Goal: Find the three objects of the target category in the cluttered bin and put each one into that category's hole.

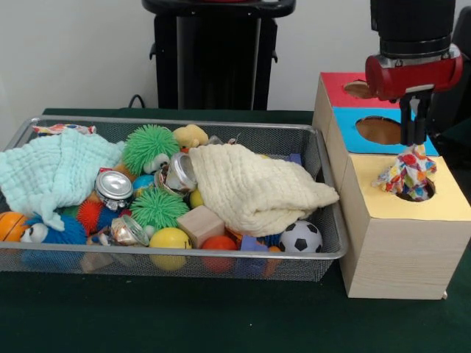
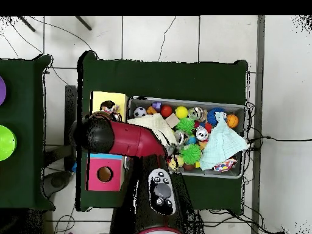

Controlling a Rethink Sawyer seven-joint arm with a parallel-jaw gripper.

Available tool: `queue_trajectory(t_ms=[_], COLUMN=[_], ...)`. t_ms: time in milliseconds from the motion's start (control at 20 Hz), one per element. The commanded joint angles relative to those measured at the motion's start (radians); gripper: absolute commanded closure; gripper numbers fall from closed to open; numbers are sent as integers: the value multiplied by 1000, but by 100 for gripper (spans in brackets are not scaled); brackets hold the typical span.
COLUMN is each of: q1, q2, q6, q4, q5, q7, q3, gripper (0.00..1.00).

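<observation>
Hanging over the yellow hole (image 1: 413,190) of the wooden box (image 1: 383,250), the gripper (image 1: 414,140) is pinched closed on a multicolored cloth (image 1: 405,175) whose lower end touches that hole's rim. Beside it, the wire bin (image 1: 221,259) holds a cream cloth (image 1: 254,187), mint cloth (image 1: 51,170), balls and cans. No readable writing anywhere.

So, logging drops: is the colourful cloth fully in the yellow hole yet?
Not yet. The colourful cloth hangs from the gripper, its lower end at the yellow hole, most of it above the rim.
</observation>
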Motion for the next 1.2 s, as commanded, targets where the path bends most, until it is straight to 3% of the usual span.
queue_trajectory(t_ms=[50,1200], q1=[-1,-11], q2=[4,44], q6=[124,63], q4=[-10,-1], q5=[4,-11], q7=[203,185], q3=[-3,-5], gripper=[100,100])
